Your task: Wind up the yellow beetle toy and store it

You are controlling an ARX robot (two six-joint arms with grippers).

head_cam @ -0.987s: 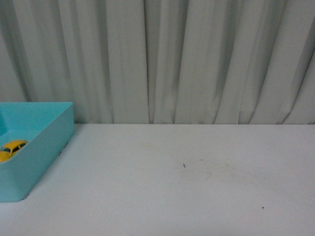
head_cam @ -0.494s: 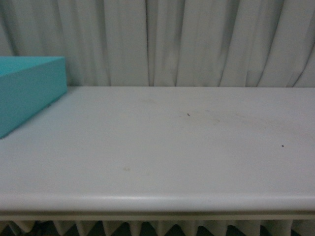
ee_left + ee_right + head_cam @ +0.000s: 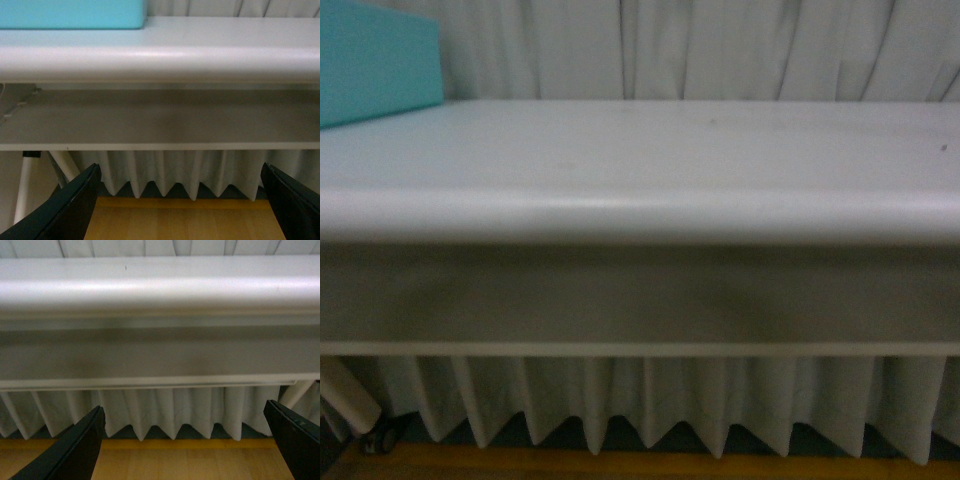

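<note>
The yellow beetle toy is out of view in every frame. The turquoise box (image 3: 375,60) stands on the white table (image 3: 640,210) at the far left; only its outer wall shows, also in the left wrist view (image 3: 70,12). My left gripper (image 3: 180,172) is open, with its dark fingers (image 3: 75,205) spread wide below the table's front edge (image 3: 160,62), nothing between them. My right gripper (image 3: 184,410) is open too, below the same edge (image 3: 160,290), and holds nothing. Neither arm shows in the front view.
A pleated white skirt (image 3: 650,400) hangs under the table over a wooden floor (image 3: 620,465). A white table leg with a castor (image 3: 355,405) stands at the lower left. Grey curtains (image 3: 720,50) close off the back.
The front view has sunk from above the tabletop to the level of its front edge. The box now appears higher, in the top left corner of that view, and the yellow toy inside it no longer shows.
</note>
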